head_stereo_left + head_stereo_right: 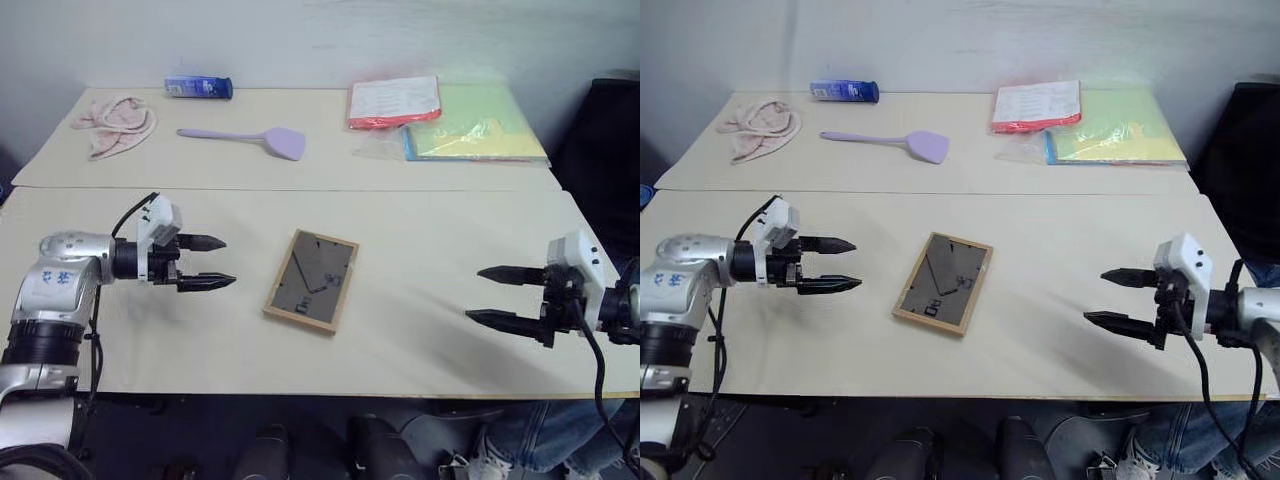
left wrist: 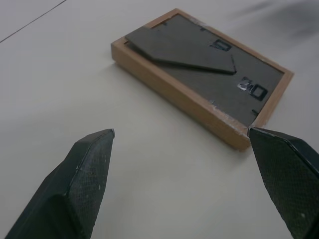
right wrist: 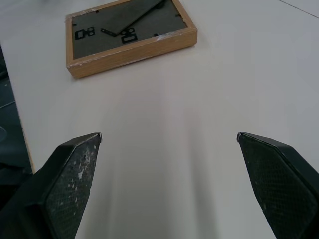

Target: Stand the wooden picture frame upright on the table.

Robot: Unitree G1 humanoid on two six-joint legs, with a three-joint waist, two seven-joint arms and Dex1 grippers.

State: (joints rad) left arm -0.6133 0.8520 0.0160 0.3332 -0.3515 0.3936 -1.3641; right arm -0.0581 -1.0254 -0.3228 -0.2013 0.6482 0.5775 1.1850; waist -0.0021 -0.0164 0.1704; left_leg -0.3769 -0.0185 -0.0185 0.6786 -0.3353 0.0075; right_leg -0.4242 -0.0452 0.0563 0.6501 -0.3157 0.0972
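Left gripper (image 1: 222, 262) has its two black fingers spread wide, nothing between them, hovering over the table (image 1: 450, 250) and aimed at the wooden picture frame (image 1: 312, 280), near it but apart. Right gripper (image 1: 492, 294) also spread wide and empty, pointing toward the frame from the other side, well apart. Frame lies flat, face down, near the middle of the near table, dark grey back panel up with its stand folded against it, tilted slightly off the table edge line. On the far table: pink towel (image 1: 115, 122), purple spatula (image 1: 250, 137), blue tube (image 1: 198, 87), red folder (image 1: 394, 101), yellow folder (image 1: 480, 128) beside the red one.
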